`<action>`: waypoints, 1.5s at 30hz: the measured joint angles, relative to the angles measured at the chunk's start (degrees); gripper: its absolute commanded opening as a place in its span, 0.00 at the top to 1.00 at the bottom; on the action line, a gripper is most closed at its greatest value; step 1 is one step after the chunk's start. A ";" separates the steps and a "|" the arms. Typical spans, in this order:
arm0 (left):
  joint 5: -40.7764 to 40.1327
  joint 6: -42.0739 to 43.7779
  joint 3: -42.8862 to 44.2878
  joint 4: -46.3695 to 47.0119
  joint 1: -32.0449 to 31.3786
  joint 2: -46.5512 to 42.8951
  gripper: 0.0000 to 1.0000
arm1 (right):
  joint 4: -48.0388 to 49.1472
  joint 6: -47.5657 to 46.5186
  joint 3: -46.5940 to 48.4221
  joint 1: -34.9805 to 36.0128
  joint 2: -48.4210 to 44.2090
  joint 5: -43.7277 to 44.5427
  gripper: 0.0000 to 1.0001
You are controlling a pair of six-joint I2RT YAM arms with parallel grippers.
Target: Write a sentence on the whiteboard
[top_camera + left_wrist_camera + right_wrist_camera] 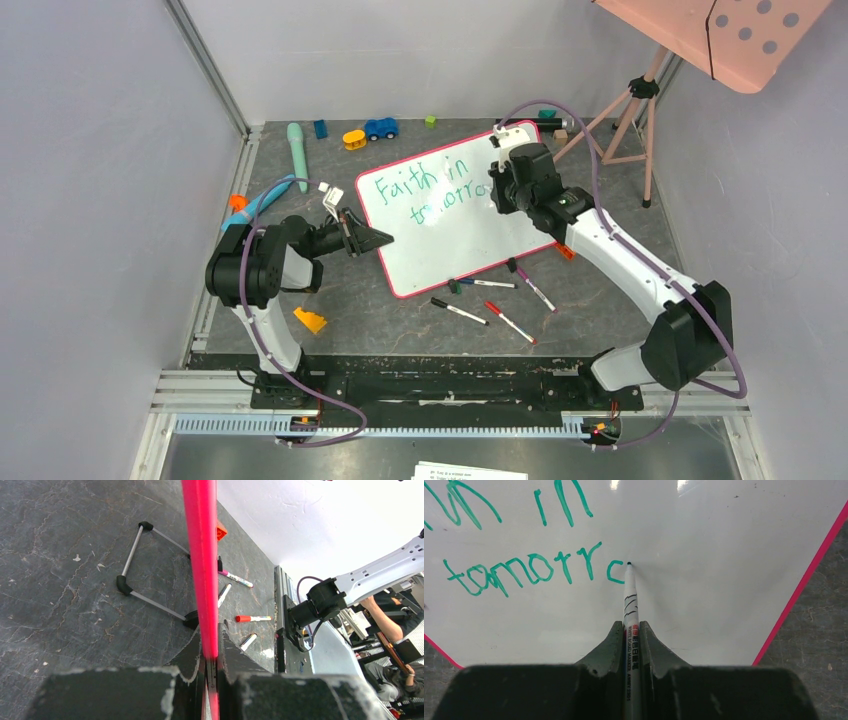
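Green sentence (432, 196) on whiteboard (724, 555)
Right gripper (631, 627) pinches marker (630, 605) between its fingers, tip touching whiteboard ahead; left gripper (210, 632) pinches whiteboard's pink-red rim between its fingers

— Tail of the sentence (405, 183), overhead?
— Covered at 3 o'clock by the right arm's wrist (530, 180).
— From the right wrist?
— Top line chopped by the upper edge; whiteboard (724, 555) cut off at 9 and 12 o'clock; marker (630, 610) label partly buried between the fingers (609, 650).
— Left wrist?
— Only the red rim (200, 555) edge-on, writing face unseen.
— Paper sheet (470, 470) at 6 o'clock overhead?
— Clipped by the edge, print too small to read.
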 measured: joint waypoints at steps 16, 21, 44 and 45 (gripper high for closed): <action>0.02 -0.22 0.00 0.00 0.00 0.00 0.98 | 1.57 0.24 0.31 -0.39 0.37 -4.09 1.00; 0.04 -0.13 0.00 0.07 0.00 0.00 0.98 | 1.88 0.24 -0.37 -0.42 -0.52 -4.70 1.00; 0.07 0.11 0.00 0.07 0.00 0.00 0.98 | 1.77 0.04 -1.68 -3.56 -3.37 -4.72 1.00; 0.09 0.13 0.02 0.07 0.00 0.00 0.98 | 1.77 0.02 -1.68 -3.58 -3.13 -4.72 1.00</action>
